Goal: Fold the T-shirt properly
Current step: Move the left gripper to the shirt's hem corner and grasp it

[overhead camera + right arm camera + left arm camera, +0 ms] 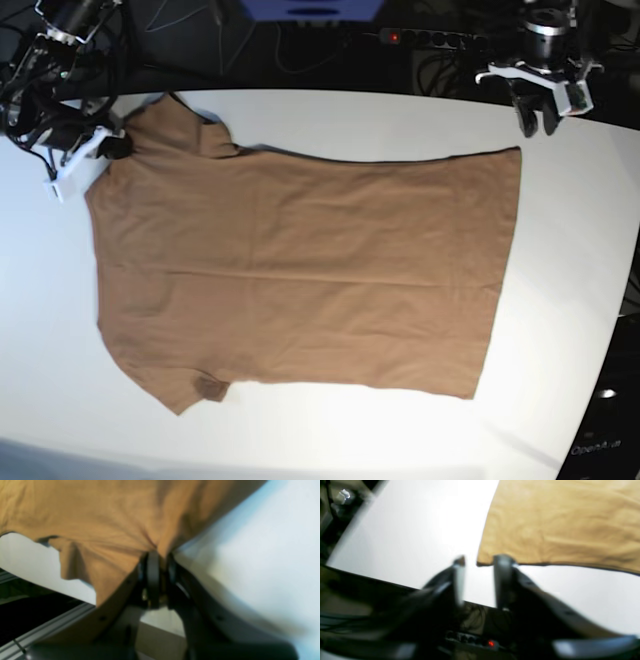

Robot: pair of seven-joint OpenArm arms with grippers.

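Note:
The tan-brown T-shirt (300,260) lies spread flat on the white table (575,300), hem to the right and sleeves to the left. My right gripper (112,148) is at the shirt's far left shoulder. In the right wrist view it (160,553) is shut on a pinched bunch of the T-shirt (87,512), with fabric puckering into the jaws. My left gripper (537,125) hangs just beyond the far right hem corner. The left wrist view shows it (481,561) open, nothing between its fingers (503,577), with the T-shirt (557,525) corner just past the tips.
A power strip (420,38) with a red light and loose cables lie behind the table's far edge. A blue object (310,10) sits at the back centre. Bare white table (407,530) surrounds the shirt, widest on the right side, where the edge curves away.

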